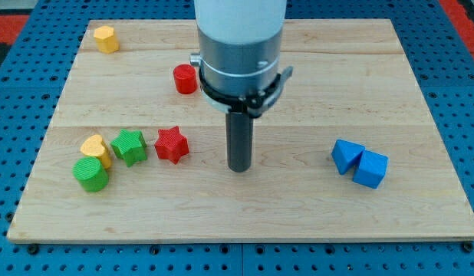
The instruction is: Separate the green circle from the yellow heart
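The green circle point(90, 174) lies near the board's lower left and touches the yellow heart point(96, 148), which sits just above it and slightly to its right. A green star point(130, 146) is right beside the heart, and a red star point(172, 145) stands right of that. My tip point(239, 167) rests on the board well to the right of this group, about a block's width right of the red star and touching no block.
A yellow hexagon point(106, 38) lies at the top left corner. A red cylinder point(185, 79) sits left of the arm's body. Two blue blocks point(360, 163) touch each other at the right. The wooden board point(245, 222) lies on a blue pegboard.
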